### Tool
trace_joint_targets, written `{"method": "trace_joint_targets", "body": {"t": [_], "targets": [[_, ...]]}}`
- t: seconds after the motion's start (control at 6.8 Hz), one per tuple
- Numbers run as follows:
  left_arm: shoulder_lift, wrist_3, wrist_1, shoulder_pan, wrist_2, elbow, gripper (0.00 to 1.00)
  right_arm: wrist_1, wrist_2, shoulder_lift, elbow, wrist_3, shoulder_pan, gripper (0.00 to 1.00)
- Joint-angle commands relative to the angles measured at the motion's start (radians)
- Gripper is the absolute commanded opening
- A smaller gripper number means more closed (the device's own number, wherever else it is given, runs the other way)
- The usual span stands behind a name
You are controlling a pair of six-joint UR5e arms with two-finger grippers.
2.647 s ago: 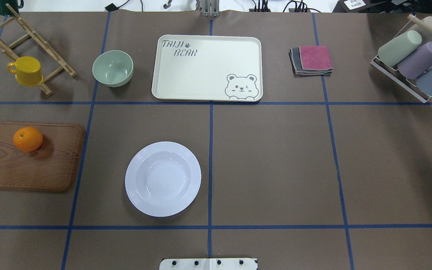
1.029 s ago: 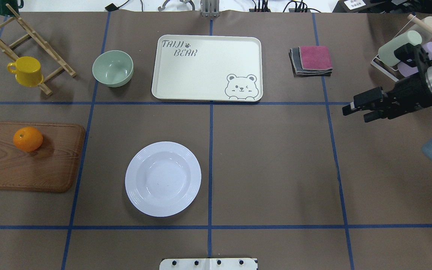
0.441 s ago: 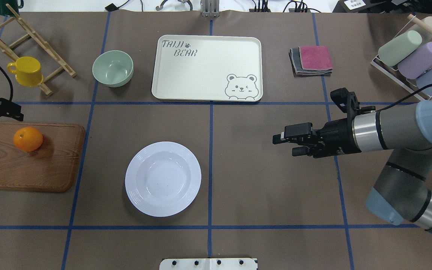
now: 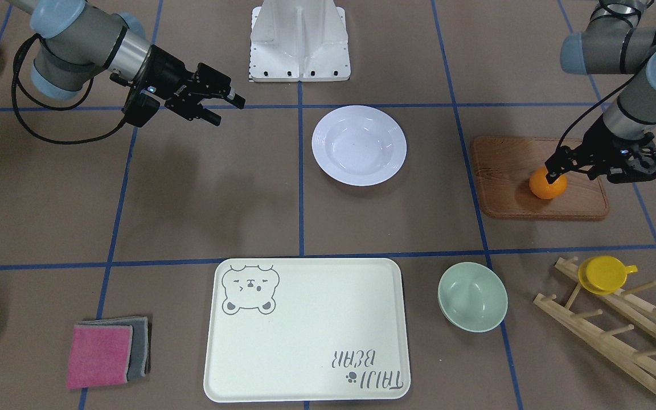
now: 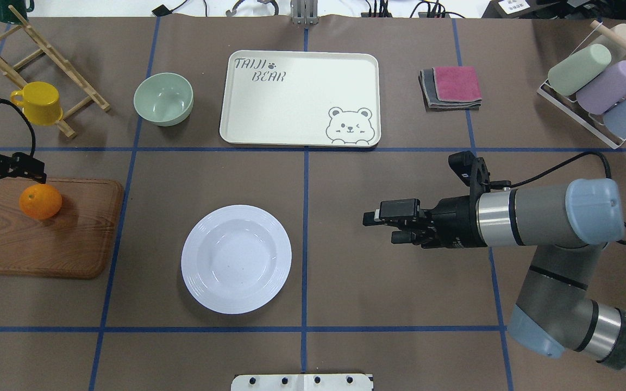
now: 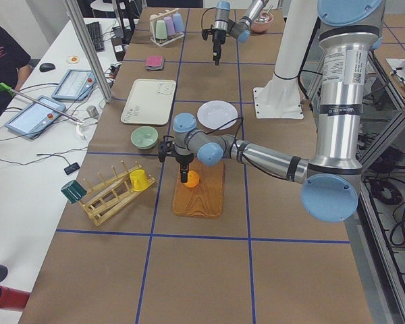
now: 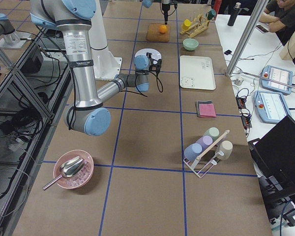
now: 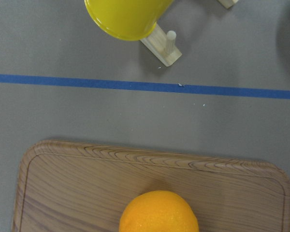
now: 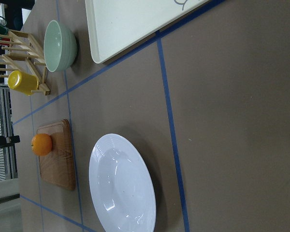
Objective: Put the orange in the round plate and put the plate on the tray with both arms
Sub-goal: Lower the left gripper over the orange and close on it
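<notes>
Left claw [image 4: 554, 166] above orange [image 4: 548, 187], near board [image 4: 504, 182] edge

Brown table [image 5: 400, 282]: plate [image 5: 236, 259], tray [image 5: 300, 108], board [image 5: 47, 244], bowl [image 5: 163, 99].

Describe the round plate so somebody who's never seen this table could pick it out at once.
On the brown table gridded with blue tape, find the large cream tray with the bear face. The round plate lies in the next square toward the robot's base, beside the wooden board. It is glossy white with a wide ridged rim, larger and flatter than the pale green bowl.
</notes>
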State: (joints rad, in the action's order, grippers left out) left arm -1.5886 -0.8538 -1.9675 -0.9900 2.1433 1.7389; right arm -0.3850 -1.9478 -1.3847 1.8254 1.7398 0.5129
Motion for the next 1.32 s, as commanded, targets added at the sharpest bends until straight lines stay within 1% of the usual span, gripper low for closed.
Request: {"method": "trace_joint_targets", "body": {"t": [0.0, 0.44, 0.74, 1.03, 1.18], "targets": [[-0.031, -0.089, -0.077, 0.048, -0.005, -0.068, 0.98, 0.000, 0.058, 0.001, 0.003, 0.000, -0.048, 1.00], [-0.031, -0.086, -0.077, 0.053, -0.005, -0.082, 0.98, 0.000, 0.066, 0.001, 0.003, 0.000, -0.056, 1.00], [-0.030, -0.077, -0.077, 0.053, -0.005, -0.085, 0.98, 0.000, 0.099, 0.001, 0.003, -0.002, -0.079, 1.00], [-0.031, -0.077, -0.073, 0.051, 0.007, -0.061, 0.98, 0.000, 0.153, 0.001, 0.002, -0.003, -0.118, 1.00], [-0.019, -0.077, -0.068, 0.048, 0.010, -0.033, 0.98, 0.000, 0.165, 0.001, 0.002, -0.006, -0.128, 1.00]]}}
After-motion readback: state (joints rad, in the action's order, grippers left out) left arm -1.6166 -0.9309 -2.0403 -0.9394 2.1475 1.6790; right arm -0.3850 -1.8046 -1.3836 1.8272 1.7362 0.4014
